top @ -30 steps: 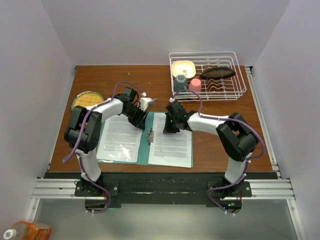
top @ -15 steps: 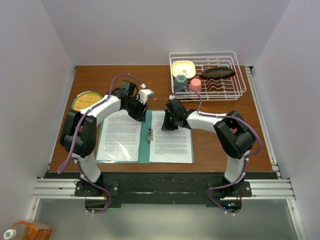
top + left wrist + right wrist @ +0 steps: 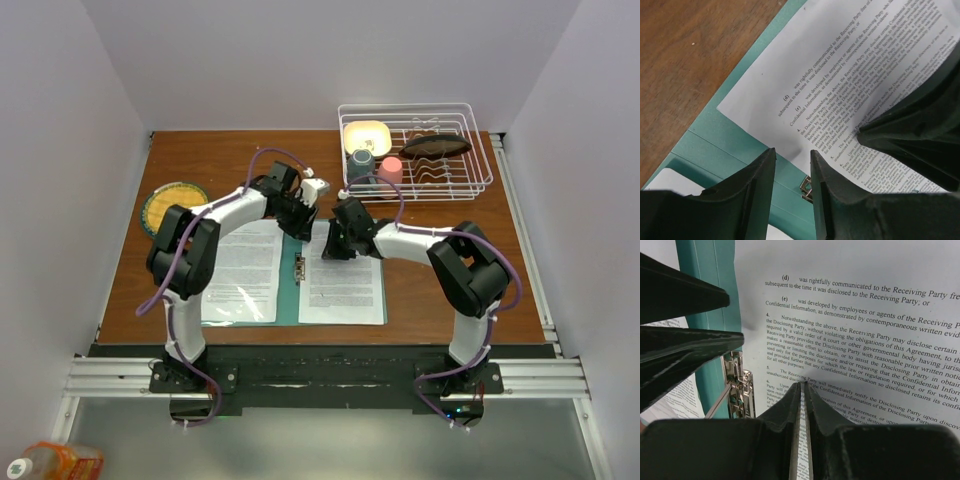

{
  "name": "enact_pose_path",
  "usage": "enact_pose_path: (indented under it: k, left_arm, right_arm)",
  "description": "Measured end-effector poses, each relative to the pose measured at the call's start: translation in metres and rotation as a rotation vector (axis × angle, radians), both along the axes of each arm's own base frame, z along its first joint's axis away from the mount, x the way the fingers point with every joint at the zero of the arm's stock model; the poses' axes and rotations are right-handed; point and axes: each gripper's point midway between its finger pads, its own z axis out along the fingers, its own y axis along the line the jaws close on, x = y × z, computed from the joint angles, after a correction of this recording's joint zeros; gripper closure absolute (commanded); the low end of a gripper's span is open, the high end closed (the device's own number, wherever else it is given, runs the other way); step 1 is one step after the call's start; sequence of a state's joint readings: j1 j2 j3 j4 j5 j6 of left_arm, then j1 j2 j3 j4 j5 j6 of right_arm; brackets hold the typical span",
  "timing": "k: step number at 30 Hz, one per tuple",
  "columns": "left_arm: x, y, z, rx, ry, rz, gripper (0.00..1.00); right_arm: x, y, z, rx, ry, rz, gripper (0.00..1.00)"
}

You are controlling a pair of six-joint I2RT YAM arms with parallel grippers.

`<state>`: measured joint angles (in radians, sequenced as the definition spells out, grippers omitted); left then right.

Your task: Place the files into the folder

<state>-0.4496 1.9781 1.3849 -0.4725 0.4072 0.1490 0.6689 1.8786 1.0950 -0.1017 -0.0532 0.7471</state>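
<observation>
From above, the flat teal-green card folder [image 3: 289,302] lies open on the brown wooden desk [image 3: 200,160], with thin white printed paper files [image 3: 345,285] on both leaves. Over the last second the left claw [image 3: 303,218] has swung toward 3 o'clock and now hangs over the 12 o'clock end of the crease. The right claw [image 3: 333,245] stays at the right sheet's 11 o'clock corner.

In the left wrist view, that claw is narrowly parted and empty above the teal strip.

In the right wrist view, that claw is all but closed, though whether it touches the page is hard to judge. The silver metal clip [image 3: 737,390] sits at its 9 o'clock.

The sheets look placed, so fastening or closing probably comes next.
</observation>
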Motion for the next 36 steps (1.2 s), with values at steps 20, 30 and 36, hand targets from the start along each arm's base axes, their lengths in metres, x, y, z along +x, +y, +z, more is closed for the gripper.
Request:
enact_pose_path:
  k: [20, 30, 36]
  left_arm:
    - [0.013, -0.005, -0.022, 0.169, -0.129, 0.066, 0.62]
    - [0.016, -0.005, -0.023, 0.17, -0.156, 0.074, 0.62]
    - [0.017, -0.005, -0.023, 0.17, -0.162, 0.075, 0.62]
  right_arm:
    - [-0.005, -0.005, 0.008, 0.01, -0.099, 0.093, 0.86]
    - [-0.007, 0.016, 0.096, 0.154, -0.425, 0.211, 1.0]
    - [-0.045, 0.044, 0.1, 0.199, -0.515, 0.324, 1.0]
